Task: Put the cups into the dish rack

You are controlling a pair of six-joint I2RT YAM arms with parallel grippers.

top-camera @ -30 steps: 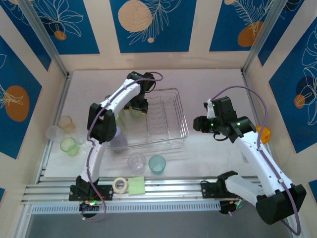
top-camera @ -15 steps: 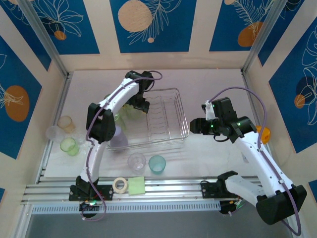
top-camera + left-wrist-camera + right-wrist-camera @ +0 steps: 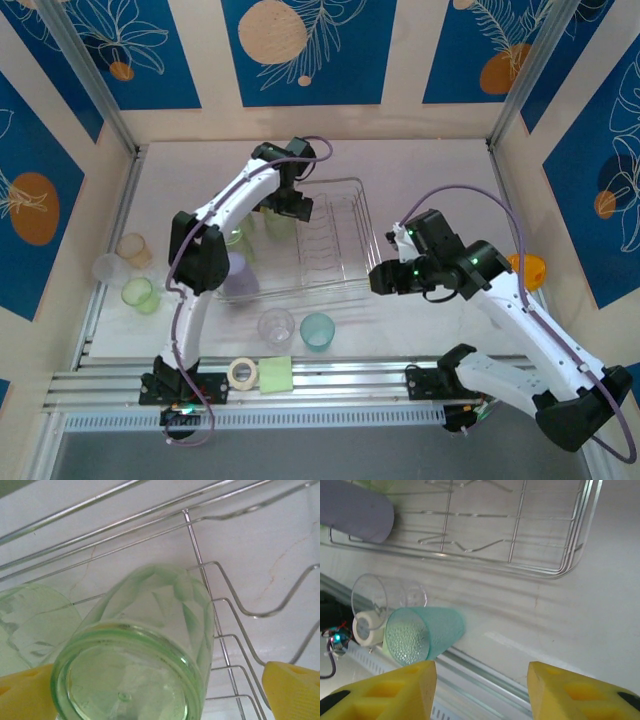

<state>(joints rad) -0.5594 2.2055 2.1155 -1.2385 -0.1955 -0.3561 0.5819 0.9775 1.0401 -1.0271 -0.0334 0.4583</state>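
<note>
My left hand (image 3: 157, 685) opened fully, leaving a green cup (image 3: 145, 645) inside the rack (image 3: 368, 225): one more loaded. My right hand (image 3: 482, 690), part open and empty, swung toward the teal cup (image 3: 425, 632) in front of the rack.

I count one dish rack (image 3: 335, 230), one tape roll (image 3: 241, 372) and at least nine cups (image 3: 317, 331): four green, two clear, one teal, one lavender, one peach.

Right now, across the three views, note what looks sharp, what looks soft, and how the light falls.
Top view: even light, sharp across the rack. Left wrist view: the green cup looms huge; the left fingers at the corners are soft. Right wrist view: the teal cup shows its speckle clearly; the right fingers are soft-edged.
</note>
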